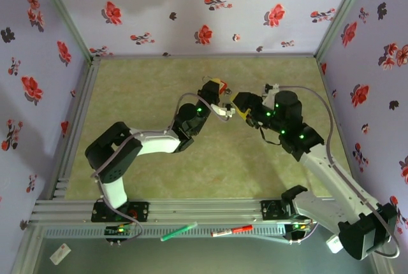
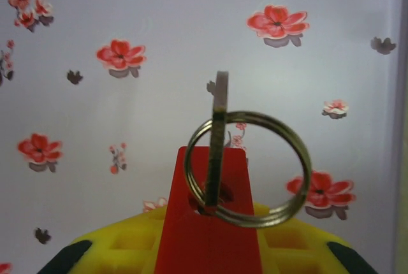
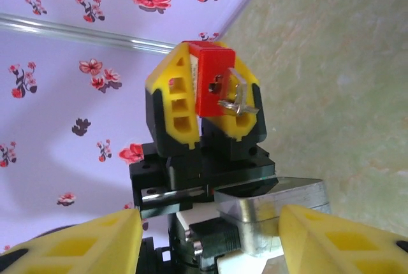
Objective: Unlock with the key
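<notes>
Key (image 3: 237,99) sits in the red padlock (image 3: 213,76) pinched by the left hand (image 3: 209,107); the right hand (image 3: 210,226) hangs spread nearby.

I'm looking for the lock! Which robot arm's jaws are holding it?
The left gripper: its jaws are shut on the red lock, which has the key in it. The right gripper has open, empty jaws.

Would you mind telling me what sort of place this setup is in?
Probably a robot test cell rather than a home: flower-papered panel walls box in a green mat, and the left arm and right arm are bolted to an aluminium rail.
</notes>
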Tool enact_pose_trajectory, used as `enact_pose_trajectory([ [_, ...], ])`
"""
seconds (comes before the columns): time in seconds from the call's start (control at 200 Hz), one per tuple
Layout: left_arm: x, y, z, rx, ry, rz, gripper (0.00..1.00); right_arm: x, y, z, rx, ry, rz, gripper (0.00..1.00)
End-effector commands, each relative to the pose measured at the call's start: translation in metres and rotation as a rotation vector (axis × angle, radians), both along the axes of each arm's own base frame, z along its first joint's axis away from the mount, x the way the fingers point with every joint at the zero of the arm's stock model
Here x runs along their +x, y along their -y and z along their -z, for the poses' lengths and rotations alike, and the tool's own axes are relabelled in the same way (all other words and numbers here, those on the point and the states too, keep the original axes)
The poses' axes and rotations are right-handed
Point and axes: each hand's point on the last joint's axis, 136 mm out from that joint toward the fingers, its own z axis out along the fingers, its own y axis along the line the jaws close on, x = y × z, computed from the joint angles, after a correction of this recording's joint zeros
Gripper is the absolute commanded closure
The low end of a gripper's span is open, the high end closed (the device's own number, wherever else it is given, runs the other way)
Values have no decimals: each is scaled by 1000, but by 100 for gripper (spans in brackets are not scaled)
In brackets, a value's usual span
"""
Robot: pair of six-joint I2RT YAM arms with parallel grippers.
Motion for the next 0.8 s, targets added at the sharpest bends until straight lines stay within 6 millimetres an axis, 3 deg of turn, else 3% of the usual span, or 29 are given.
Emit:
enact_pose_trajectory([
  [0.0, -23, 15, -50, -84, 143, 59, 100, 2, 12, -10, 45, 17, 0, 41],
  [0.13, -37, 20, -56, -116, 136, 99, 100, 10, 27, -16, 17, 42, 9, 41],
  [0.395, -53, 26, -50, -128, 103, 110, 100, 25, 16, -18, 75, 50, -55, 55],
  [0.795, -49, 30, -56, -174, 89, 113, 100, -2, 21, -9, 111, 61, -61, 65],
])
